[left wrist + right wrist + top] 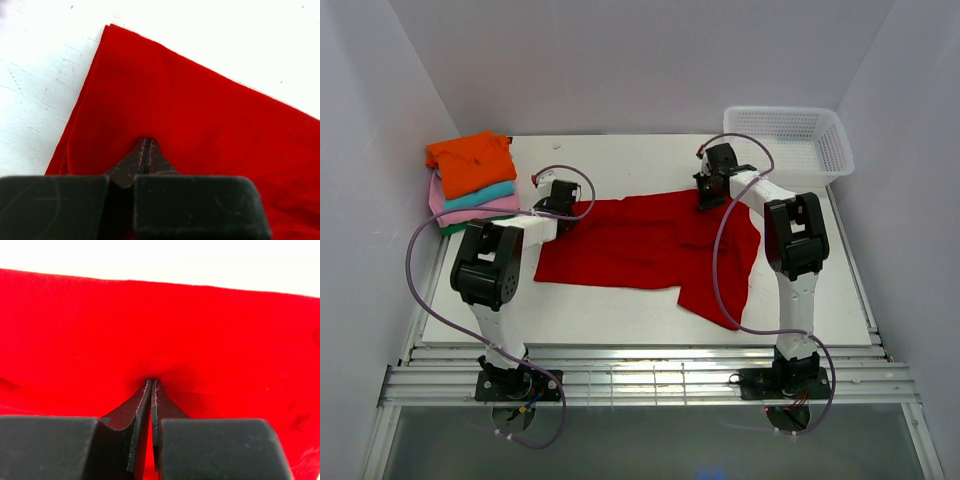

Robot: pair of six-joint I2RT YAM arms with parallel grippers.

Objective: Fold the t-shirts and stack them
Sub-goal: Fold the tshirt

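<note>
The red t-shirt (pixel 650 245) lies spread across the middle of the table, partly folded, with one part hanging toward the front right. My left gripper (pixel 563 207) is at its back left corner. In the left wrist view the gripper (pixel 145 143) is shut, with the red cloth (pixel 190 100) puckered at its tips. My right gripper (pixel 710 197) is at the shirt's back edge. In the right wrist view it (pixel 152 383) is shut, with red cloth (pixel 160 325) showing between the fingers. A stack of folded t-shirts sits at the back left: orange (pixel 470 160) on top, then teal (pixel 480 192), pink (pixel 470 208) and dark green (pixel 455 228).
A white mesh basket (pixel 790 143) stands at the back right corner, just behind my right arm. White walls close in the table on three sides. The bare white table (pixel 620 160) shows behind the shirt and along the front edge.
</note>
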